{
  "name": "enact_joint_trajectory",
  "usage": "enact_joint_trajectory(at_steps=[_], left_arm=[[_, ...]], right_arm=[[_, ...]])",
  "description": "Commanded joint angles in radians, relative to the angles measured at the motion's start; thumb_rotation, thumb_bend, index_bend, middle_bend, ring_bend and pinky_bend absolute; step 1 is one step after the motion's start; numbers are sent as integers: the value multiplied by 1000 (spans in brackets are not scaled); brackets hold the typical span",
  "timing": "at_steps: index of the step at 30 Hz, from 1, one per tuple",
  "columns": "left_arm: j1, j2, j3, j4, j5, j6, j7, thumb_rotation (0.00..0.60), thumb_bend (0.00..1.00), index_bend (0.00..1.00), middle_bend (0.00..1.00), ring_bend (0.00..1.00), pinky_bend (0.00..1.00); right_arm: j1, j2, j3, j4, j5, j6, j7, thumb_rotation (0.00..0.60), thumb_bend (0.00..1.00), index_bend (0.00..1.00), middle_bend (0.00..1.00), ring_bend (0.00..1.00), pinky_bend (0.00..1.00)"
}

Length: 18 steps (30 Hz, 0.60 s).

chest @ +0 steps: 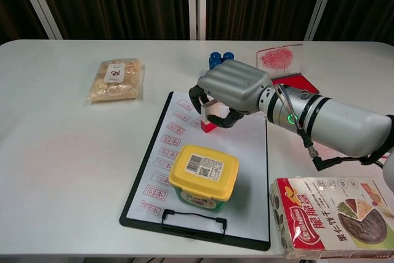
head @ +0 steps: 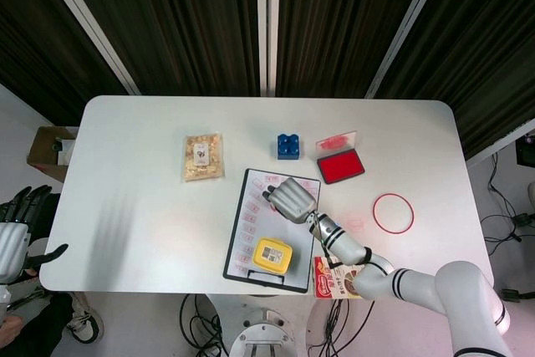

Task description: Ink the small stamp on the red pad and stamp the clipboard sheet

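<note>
The small stamp (chest: 209, 117) stood upright on the clipboard sheet (chest: 246, 170), gripped by the right hand (chest: 229, 92), whose fingers curled around it. Just below the hand sat a yellow-lidded tub (chest: 204, 174); behind it lay the red pad (head: 340, 166). The left hand (head: 17, 232) hung off the table's (head: 125, 206) left edge, fingers apart, holding nothing.

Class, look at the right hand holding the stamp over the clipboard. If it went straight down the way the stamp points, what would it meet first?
The right hand holds the stamp base down, so it would meet the clipboard sheet first; depth is unclear, and it may already touch.
</note>
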Motion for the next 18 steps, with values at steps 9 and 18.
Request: enact_joint_trajectory(at_steps=[9,18], left_arm=[[1,2,0,-3,1,3,4,600,0,66,83,52,159],[2,0,2,-3,1,3,5,600,0,65,83,52,159]], right_arm=[[-5,-3,-8,8,-7,6,-2,600,452,1000,867,855,1000],[-13,-3,-16,15,-17,20,-7,600,452,1000,867,855,1000]])
